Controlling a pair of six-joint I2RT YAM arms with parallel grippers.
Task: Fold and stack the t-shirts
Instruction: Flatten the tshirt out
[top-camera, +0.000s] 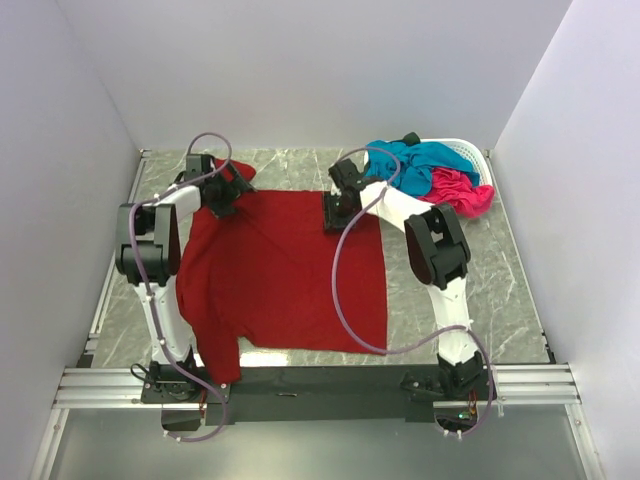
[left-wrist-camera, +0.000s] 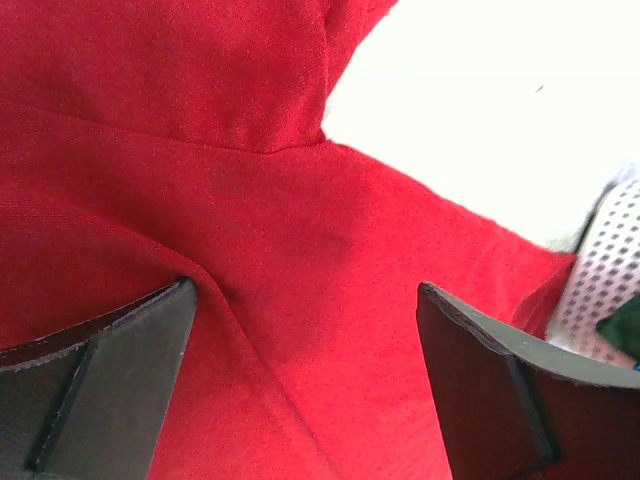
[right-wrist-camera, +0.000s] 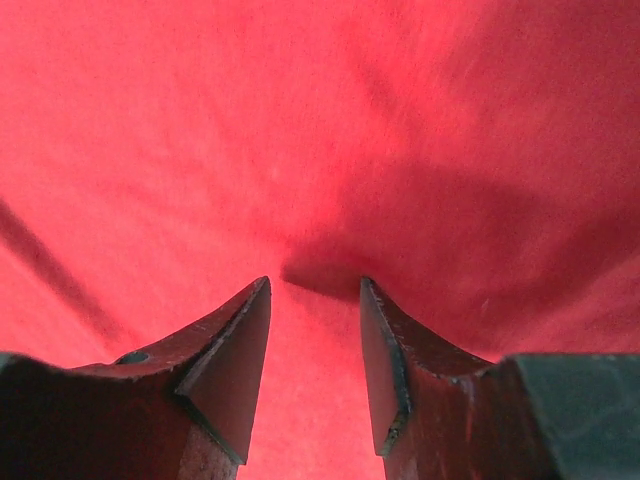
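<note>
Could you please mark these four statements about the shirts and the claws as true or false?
1. The red shirt lies spread out on the table. True.
2. The teal shirt lies flat beside the red one. False: the teal shirt is bunched up at the basket, together with the pink shirt.
3. The left claw stands wide open over red cloth. True.
4. The right claw hangs over the basket. False: the right claw is down at the red shirt, near its far edge, with a narrow gap between its fingers.
</note>
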